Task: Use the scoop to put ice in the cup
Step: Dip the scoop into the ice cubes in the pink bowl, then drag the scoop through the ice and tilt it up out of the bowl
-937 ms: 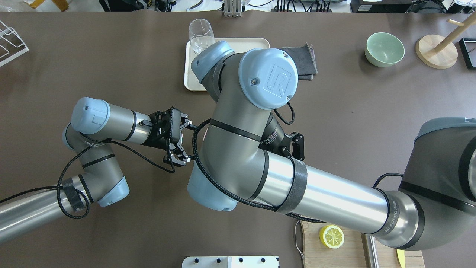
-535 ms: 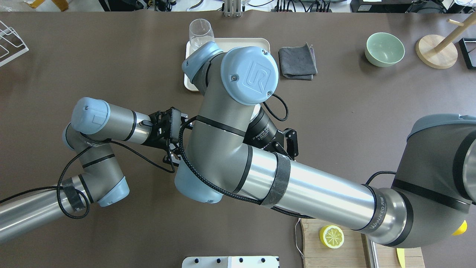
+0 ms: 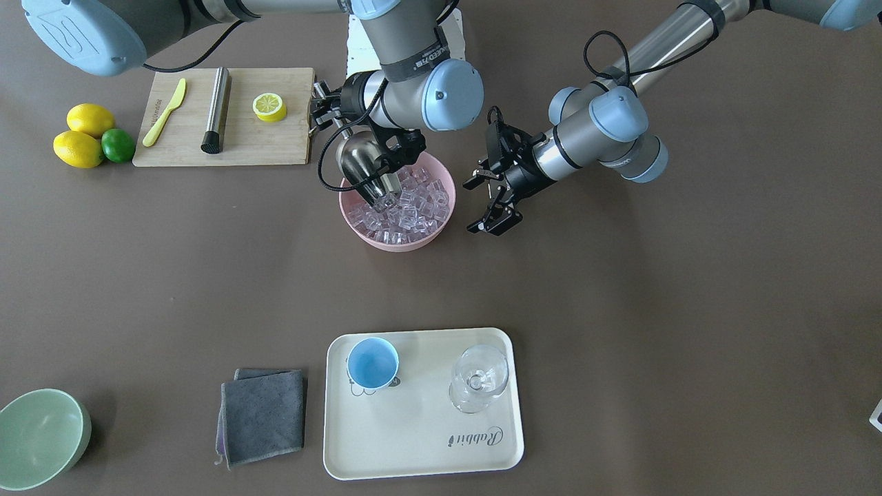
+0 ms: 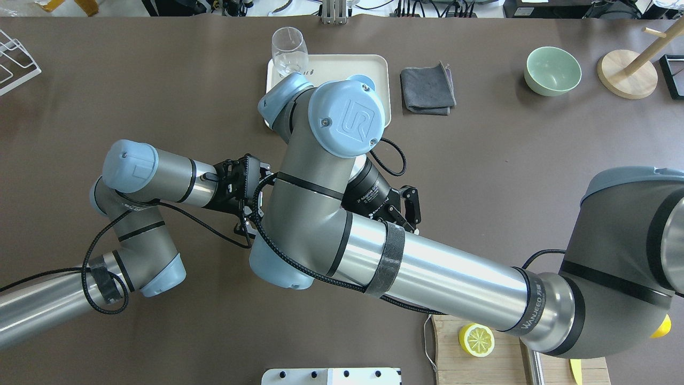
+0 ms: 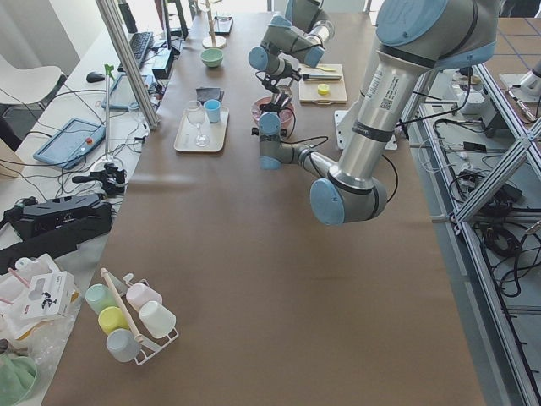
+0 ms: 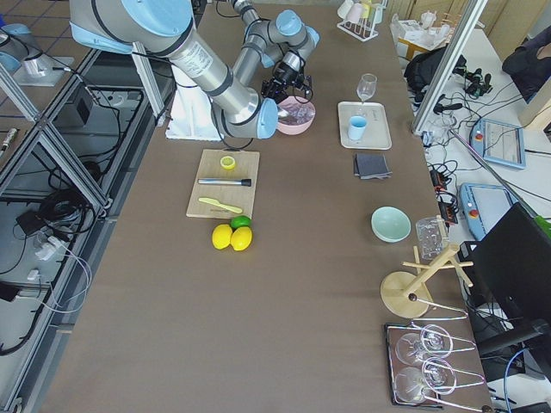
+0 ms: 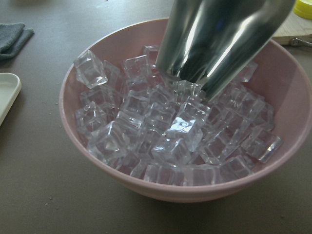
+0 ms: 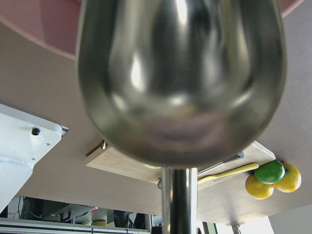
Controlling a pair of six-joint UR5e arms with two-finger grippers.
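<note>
In the pink bowl (image 3: 396, 246) near the robot's side of the worktop, the scoop (image 3: 358, 162) stands tilted with its open lip down among the ice (image 3: 413, 210). The right jaws are closed on the scoop's handle. The left jaws are spread wide and empty, near the bowl but not touching it. The cup (image 3: 373, 363) sits on the cream tray (image 3: 413, 448), well apart from the bowl and beside a stemmed glass (image 3: 479, 377); it looks empty. Treat the step in hand as loading. You cannot tell from these views whether any cubes lie in the trough. For the next move, drive the lip under the cubes, roll the trough upward and lift clear. The cup's mouth looks narrow, so plan a slow pour.
</note>
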